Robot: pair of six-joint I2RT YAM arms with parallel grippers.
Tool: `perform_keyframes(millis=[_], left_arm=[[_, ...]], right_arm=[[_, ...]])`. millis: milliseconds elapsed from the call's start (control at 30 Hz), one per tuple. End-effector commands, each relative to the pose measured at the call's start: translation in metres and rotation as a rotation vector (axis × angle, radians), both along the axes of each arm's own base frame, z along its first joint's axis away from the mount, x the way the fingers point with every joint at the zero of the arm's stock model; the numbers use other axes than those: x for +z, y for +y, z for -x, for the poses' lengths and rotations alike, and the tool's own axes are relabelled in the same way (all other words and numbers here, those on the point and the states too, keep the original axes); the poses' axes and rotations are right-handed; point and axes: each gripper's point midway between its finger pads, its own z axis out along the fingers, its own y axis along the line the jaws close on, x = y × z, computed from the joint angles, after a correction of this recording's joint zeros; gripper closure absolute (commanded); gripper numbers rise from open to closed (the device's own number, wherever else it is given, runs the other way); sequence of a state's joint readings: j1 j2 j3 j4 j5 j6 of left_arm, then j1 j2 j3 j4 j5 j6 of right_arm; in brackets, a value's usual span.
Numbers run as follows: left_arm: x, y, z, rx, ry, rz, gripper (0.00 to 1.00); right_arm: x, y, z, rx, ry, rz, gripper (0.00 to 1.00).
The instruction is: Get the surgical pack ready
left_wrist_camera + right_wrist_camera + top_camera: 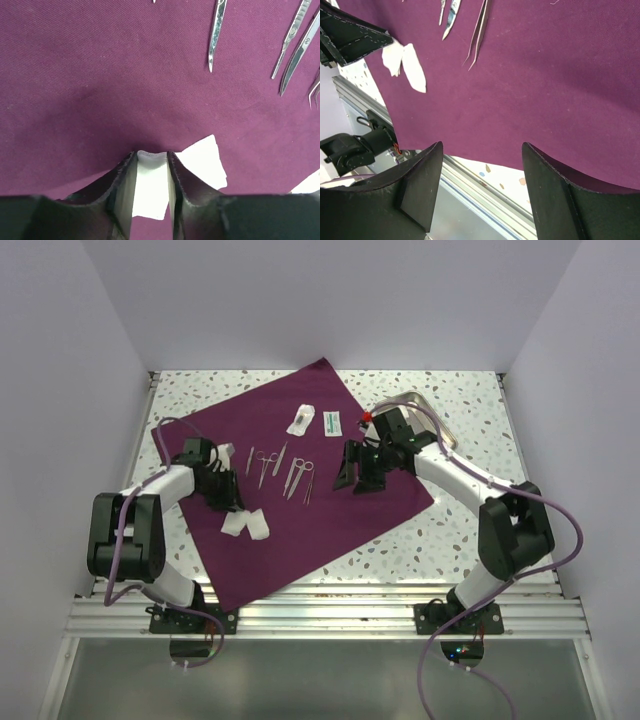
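Between left gripper (151, 156) jaws, pinches a gauze square (150, 195) toward the left edge of the worktop (470, 530); holds right gripper (481, 147) partly open, empty; shows surgical pack (350, 520) spread flat mid-worktop; risks snagging cloth underneath by digging too deep, rucking it and scattering the instruments (280, 468).

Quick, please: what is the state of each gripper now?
Left gripper: closed on a small white gauze square.
Right gripper: open, holding nothing.

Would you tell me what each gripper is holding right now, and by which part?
The left gripper appears to pinch a white gauze square by its opposite sides; the right gripper is open and holds nothing.
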State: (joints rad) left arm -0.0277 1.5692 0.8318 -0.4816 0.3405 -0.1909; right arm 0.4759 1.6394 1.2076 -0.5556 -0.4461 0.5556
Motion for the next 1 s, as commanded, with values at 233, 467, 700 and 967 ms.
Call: perform_keyframes(millis=[233, 467, 700, 967], left_arm=[[-0.003, 0.011, -0.005, 0.044, -0.006, -0.074, 0.98], [0.009, 0.017, 0.008, 0.14, 0.018, -0.094, 1.0], [0.021, 0.024, 0.015, 0.198, 0.04, -0.128, 1.0], [0.014, 0.023, 0.014, 0.187, 0.044, -0.123, 1.0]], right_arm=[[0.002, 0.006, -0.001, 0.034, -0.006, -0.018, 0.32], [0.0, 0.005, -0.002, 0.034, -0.004, -0.013, 0.32], [-0.003, 0.006, -0.001, 0.035, 0.005, -0.016, 0.31], [-0.006, 0.007, 0.0, 0.035, 0.017, -0.018, 0.32]])
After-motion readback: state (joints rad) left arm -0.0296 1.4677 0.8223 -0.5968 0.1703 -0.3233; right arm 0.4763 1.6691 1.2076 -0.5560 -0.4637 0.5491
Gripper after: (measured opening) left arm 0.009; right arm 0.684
